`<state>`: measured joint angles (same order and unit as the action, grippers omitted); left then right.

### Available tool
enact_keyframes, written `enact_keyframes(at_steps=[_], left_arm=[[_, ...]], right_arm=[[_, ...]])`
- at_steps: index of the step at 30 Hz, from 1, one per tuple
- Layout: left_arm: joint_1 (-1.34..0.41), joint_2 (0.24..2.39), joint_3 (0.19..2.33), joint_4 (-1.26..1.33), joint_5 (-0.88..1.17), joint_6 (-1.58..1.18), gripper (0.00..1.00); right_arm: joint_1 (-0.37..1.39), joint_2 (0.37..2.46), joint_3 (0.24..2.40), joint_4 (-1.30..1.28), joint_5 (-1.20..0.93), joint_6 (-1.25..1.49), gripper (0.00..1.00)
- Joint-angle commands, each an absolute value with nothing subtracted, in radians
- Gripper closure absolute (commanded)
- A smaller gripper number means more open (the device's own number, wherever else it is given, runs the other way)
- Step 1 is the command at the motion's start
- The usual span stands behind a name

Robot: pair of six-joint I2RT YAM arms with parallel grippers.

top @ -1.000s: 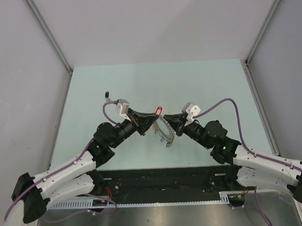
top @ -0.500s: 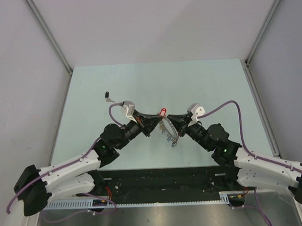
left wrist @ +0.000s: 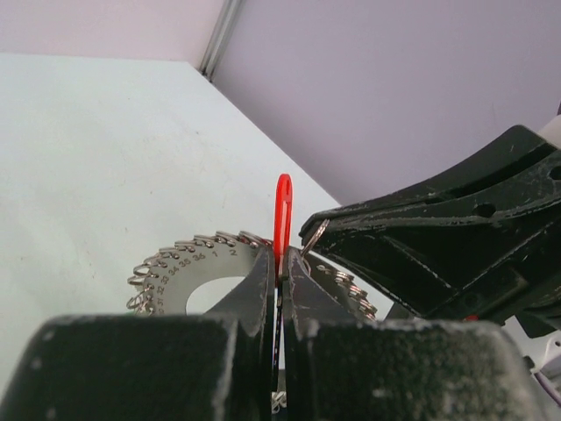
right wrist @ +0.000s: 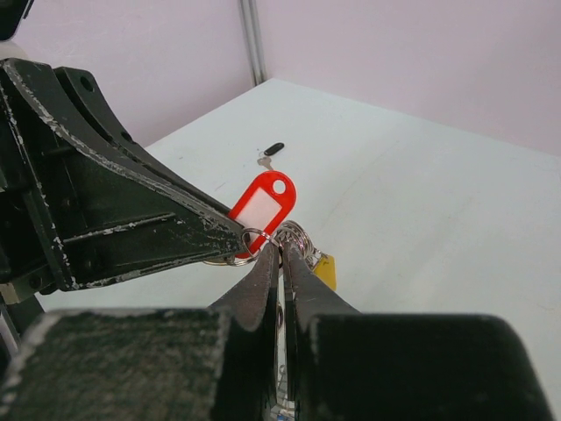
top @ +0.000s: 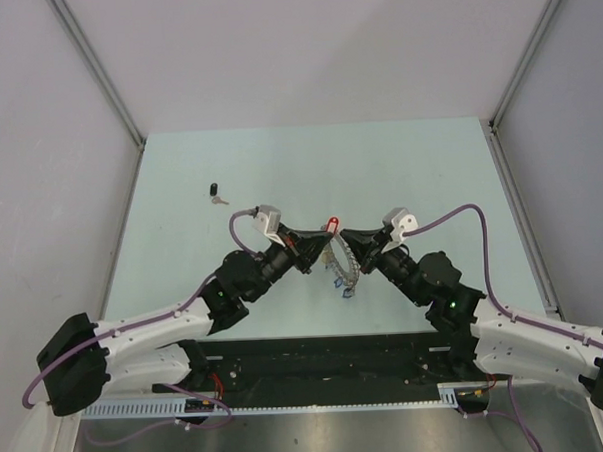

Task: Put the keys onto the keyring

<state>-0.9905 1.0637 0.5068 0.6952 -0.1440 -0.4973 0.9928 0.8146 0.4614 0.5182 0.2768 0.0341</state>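
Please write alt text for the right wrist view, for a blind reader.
The right claw, shut on the keyring, meets the left claw, which holds a red tag close to it. A small black-headed key lies farther off on the pale table.

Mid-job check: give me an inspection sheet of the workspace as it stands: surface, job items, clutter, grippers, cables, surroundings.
Surface: pale green table, no marks or spills seen.
Job's things: red key tag held in the air against the keyring, which hangs between the two grippers. A black-headed key lies loose on the table beyond the left arm.
Clutter: nothing seen.
Grippers: left gripper shut on the red key tag. Right gripper shut on the keyring. Their tips are nearly touching.
Cables: left purple cable and right purple cable each loop off a wrist, with no snag seen.
Surroundings: plain grey walls and metal frame posts.
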Motion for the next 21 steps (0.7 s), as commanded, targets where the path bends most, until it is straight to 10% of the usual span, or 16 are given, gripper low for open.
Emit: enact_keyframes(at_steps=[1,9,21], left_arm=[[-1.006,1.111,0.497,0.598,-0.184,-0.474,1.0],[-1.014,1.092,0.486,0.617,-0.211,-0.463,0.99],[-0.881,0.829,0.5,0.447,-0.23,-0.403,0.52]], right_arm=[[0.983,0.765,0.495,0.801,0.35,0.064,1.0],[0.983,0.747,0.491,0.77,0.376,0.025,1.0],[0.908,0.683,0.529,0.54,0.41,-0.066,1.0]])
